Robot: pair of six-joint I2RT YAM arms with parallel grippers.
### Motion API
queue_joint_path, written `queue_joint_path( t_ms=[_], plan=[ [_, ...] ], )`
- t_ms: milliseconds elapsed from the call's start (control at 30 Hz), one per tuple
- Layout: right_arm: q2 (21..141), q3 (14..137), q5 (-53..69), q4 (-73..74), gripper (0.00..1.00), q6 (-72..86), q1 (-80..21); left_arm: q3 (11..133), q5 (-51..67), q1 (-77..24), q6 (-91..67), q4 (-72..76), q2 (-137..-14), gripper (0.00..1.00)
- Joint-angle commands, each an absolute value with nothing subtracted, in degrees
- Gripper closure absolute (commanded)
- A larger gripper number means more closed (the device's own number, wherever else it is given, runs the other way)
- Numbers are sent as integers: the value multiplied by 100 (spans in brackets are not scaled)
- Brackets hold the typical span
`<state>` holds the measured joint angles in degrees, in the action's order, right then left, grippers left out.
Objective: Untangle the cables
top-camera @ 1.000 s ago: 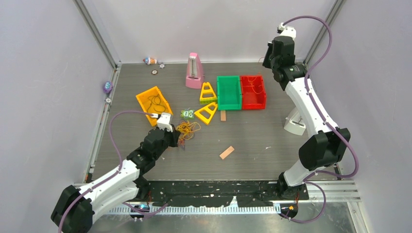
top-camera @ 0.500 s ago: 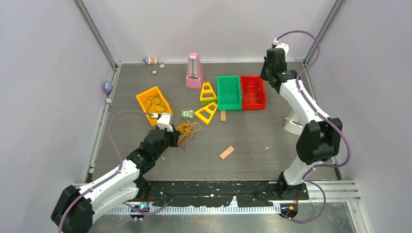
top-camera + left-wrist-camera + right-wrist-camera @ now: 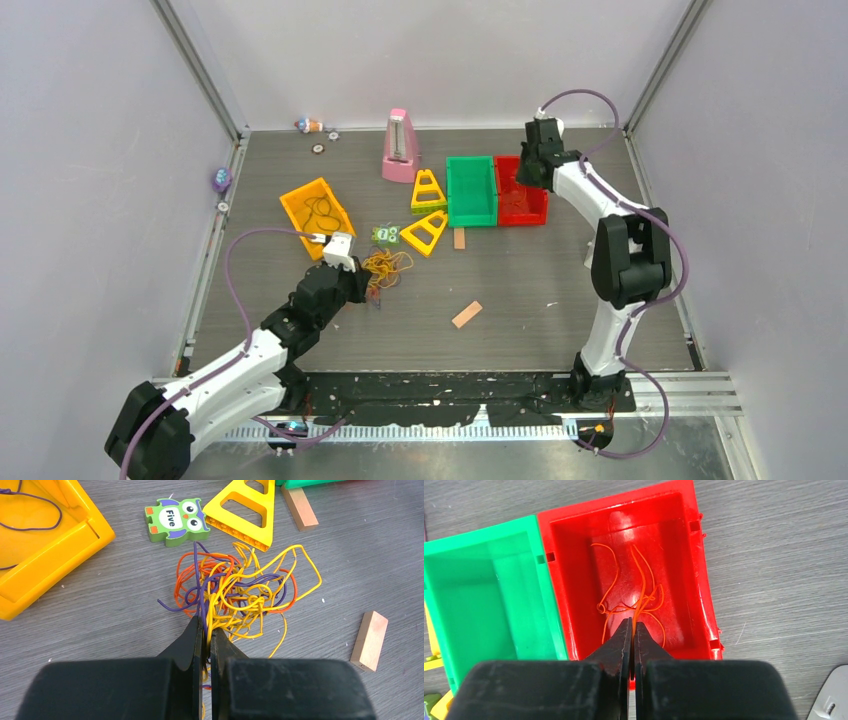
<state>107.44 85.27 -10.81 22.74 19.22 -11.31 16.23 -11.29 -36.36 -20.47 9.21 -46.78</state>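
Bright, even light, glare on red bin (image 3: 624,525) — sharp

A fixed camera, high behind me at the near edge of the table (image 3: 520,290), looks down on everything. My left wrist camera stares closely at the cables (image 3: 240,592); my right wrist's, into the red bin (image 3: 676,540). Overhead shows both.

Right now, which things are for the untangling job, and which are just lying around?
For the job: cable tangle, pinched by the left gripper; orange cable, pinched by the right gripper over the red bin; purple cable in the yellow bin; probably the empty green bin too.
Just lying about: owl tile, yellow triangles, wooden blocks, pink metronome.
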Motion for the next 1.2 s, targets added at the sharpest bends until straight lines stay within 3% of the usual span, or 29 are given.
queue_joint_path(
  t_ms=[0,333,533,667,933,1000,1167],
  plan=[
    [10895,8565,-1093,2196,95,2002,-1160,1723,-1017,-3630,-1946,1245,-4657,100],
    [11342,8558,-814,2197,94,2028,-1160,1702,-915,-3632,-1926,1291,-4640,100],
    [11011,8858,-781,2500,86,1957,-1160,1713,-879,-3635,-1915,1292,-4675,100],
    [10548,8839,-710,2557,58,1919,-1160,1714,-829,-3631,-1908,1299,-4657,100],
    [9558,8339,-153,2599,14,1794,-1167,1692,-442,-3635,-1874,1502,-4734,100],
    [9230,7974,127,2496,8,1779,-1169,1704,-247,-3635,-1850,1562,-4787,100],
    [8212,6706,699,1942,2,1779,-1311,1722,459,-3638,-1838,1849,-4983,100]
  ],
)
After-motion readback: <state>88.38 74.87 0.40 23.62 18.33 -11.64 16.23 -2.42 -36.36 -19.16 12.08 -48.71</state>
